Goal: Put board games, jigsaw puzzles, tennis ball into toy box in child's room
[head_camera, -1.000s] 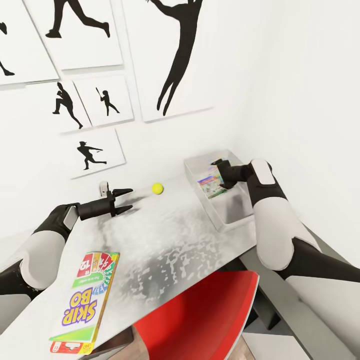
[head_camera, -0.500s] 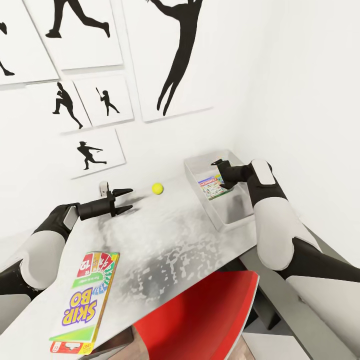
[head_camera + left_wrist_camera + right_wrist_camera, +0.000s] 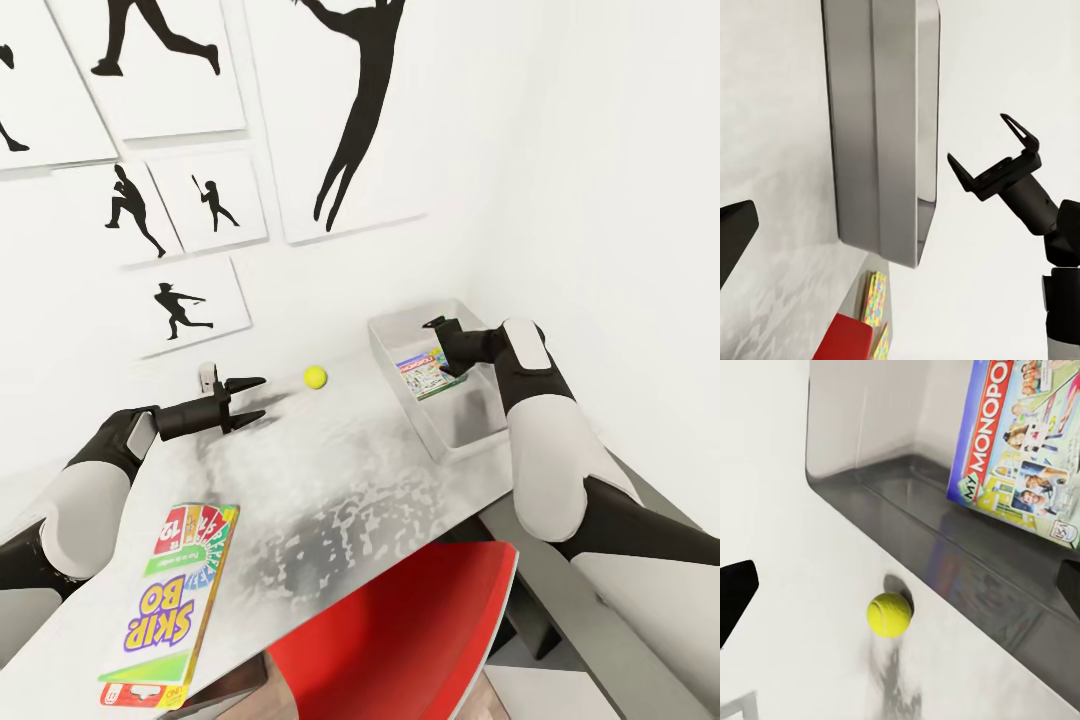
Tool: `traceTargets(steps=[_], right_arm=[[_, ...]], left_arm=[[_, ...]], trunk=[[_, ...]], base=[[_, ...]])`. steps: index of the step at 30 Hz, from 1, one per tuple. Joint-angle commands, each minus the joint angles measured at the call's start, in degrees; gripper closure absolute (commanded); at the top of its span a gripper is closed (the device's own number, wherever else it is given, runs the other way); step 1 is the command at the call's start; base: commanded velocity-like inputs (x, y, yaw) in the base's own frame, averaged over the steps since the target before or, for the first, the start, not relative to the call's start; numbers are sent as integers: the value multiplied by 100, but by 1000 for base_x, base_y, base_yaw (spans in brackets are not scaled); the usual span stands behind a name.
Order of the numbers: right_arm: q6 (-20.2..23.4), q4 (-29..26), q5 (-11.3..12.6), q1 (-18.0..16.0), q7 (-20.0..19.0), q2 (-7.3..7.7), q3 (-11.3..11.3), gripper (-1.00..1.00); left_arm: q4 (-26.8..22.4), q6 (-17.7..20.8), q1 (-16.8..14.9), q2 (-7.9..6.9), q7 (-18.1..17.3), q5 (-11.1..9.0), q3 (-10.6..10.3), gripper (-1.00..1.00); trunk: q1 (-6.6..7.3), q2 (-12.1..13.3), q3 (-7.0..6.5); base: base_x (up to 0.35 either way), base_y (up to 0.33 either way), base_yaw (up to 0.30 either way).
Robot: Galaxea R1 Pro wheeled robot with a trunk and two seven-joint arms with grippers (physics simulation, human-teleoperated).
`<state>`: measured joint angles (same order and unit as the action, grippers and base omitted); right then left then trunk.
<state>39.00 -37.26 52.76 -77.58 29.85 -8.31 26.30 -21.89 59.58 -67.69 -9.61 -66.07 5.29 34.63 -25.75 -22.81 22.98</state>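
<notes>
Nearest the robot, the Skip-Bo game box (image 3: 172,605) lies flat at the near edge of the table (image 3: 340,500), one end poking slightly over the lip. That's a thin, stiff card box, light, with a slick printed cover; I'd judge the overhanging end the place to pinch it across its thickness, since there's nothing to get under on the flat face.

Further in, the left hand (image 3: 250,399) hangs just above the table, fingers spread and carrying nothing, pointing toward the tennis ball (image 3: 315,376). The ball sits alone on the bare tabletop, near the wall and between the left hand and the toy box (image 3: 470,435). It's small, light and fuzzy, so good grip, but it'll roll at a nudge; take it square across its middle, both fingers closing evenly.

Farther still, the right hand (image 3: 452,350) is over the toy box, fingers apart and nothing between them, as the left wrist view confirms (image 3: 994,154). The Monopoly game box (image 3: 1020,442) is inside the bin, seemingly propped at a slant against the far wall, though how it rests is hard to read. The bin is a rigid, smooth-sided tray set at the table's far corner.
</notes>
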Motion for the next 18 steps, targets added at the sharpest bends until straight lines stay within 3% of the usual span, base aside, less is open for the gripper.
traceTargets(steps=[1,18], right_arm=[[4,-11,60,-7,46,-5,26,-100],[2,-19,59,-6,-5,-16,25,-100]], left_arm=[[0,42,-7,3,-38,57,38,-100],[-28,42,-7,3,-47,51,36,-100]], trunk=[[-3,-11,10],[-3,-11,-76]], base=[[0,0,0],[0,0,0]])
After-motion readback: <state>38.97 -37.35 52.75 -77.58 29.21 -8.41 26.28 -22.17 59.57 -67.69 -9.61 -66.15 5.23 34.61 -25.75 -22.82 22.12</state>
